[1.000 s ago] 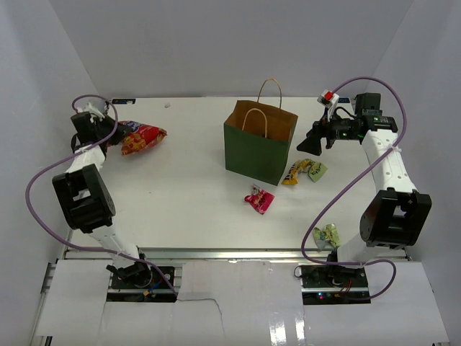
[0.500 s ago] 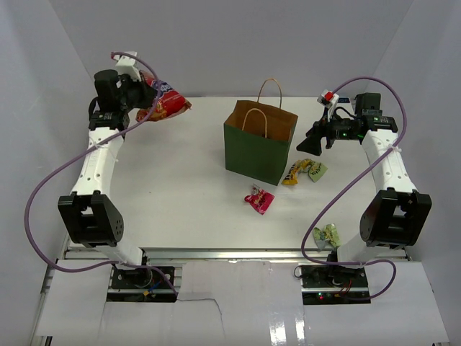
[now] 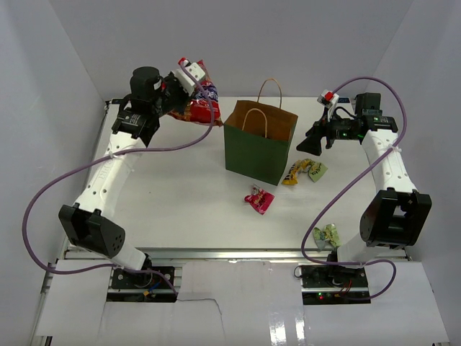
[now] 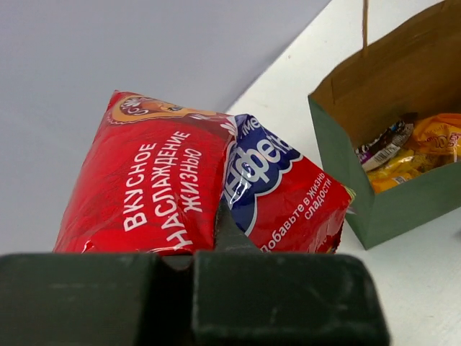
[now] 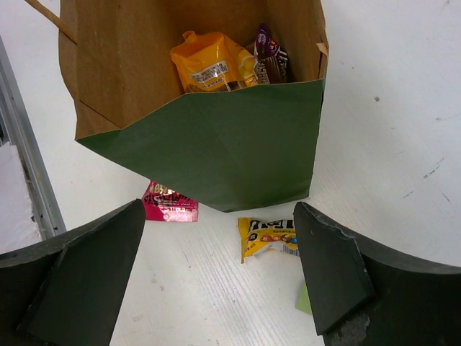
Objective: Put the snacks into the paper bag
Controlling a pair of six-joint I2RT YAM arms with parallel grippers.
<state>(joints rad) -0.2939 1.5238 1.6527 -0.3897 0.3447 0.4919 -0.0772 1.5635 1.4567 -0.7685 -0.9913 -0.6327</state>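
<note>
Chip bag (image 3: 203,105), red, hangs clamped in the left tool (image 3: 184,91) high over the desk (image 3: 180,187), with the paper bag (image 3: 256,151) and its open mouth just rightward, while the right tool (image 3: 310,145) hovers spread, empty, beyond it.

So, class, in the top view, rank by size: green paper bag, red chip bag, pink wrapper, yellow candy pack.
Dark green paper bag
Red chip bag, raised nearer the camera
Pink wrapper and yellow candy pack look alike

Chip bag (image 3: 204,105) left of paper bag (image 3: 258,150)
</note>
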